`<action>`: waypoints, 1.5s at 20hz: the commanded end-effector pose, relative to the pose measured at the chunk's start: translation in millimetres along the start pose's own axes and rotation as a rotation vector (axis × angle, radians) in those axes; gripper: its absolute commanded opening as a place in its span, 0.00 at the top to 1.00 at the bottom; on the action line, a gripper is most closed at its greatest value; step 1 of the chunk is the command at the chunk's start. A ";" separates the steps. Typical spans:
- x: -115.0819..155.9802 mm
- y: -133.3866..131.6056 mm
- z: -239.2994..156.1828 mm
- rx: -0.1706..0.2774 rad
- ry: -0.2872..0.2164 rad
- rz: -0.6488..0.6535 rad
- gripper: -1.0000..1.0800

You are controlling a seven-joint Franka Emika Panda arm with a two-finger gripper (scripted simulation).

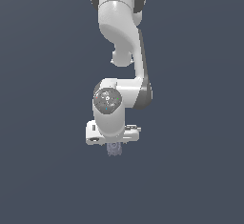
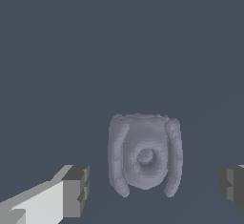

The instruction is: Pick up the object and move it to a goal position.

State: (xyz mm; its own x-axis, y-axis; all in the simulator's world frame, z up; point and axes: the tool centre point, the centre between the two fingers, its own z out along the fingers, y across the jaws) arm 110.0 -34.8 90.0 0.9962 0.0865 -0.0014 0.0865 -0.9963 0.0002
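The object is a small grey-lavender lumpy thing with a roundish centre mark. In the wrist view it lies between my two fingers, with a clear gap on each side. One finger and the other finger stand wide apart, so my gripper is open. In the exterior view the object peeks out just below the white gripper body, which hides my fingertips.
The surface is a plain dark blue-grey with nothing else on it in view. The white arm rises straight above the gripper. No goal marker shows.
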 end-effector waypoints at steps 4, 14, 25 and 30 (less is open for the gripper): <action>0.2 -0.1 6.3 0.000 0.000 0.000 0.04; -0.3 0.1 50.7 0.000 0.001 -0.001 0.04; 1.1 0.3 50.4 0.000 0.001 -0.001 1.00; 1.0 0.2 50.4 0.000 0.001 -0.001 1.00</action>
State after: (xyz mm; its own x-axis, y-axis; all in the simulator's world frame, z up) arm 110.9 -35.0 39.4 0.9962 0.0871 -0.0007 0.0871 -0.9962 0.0000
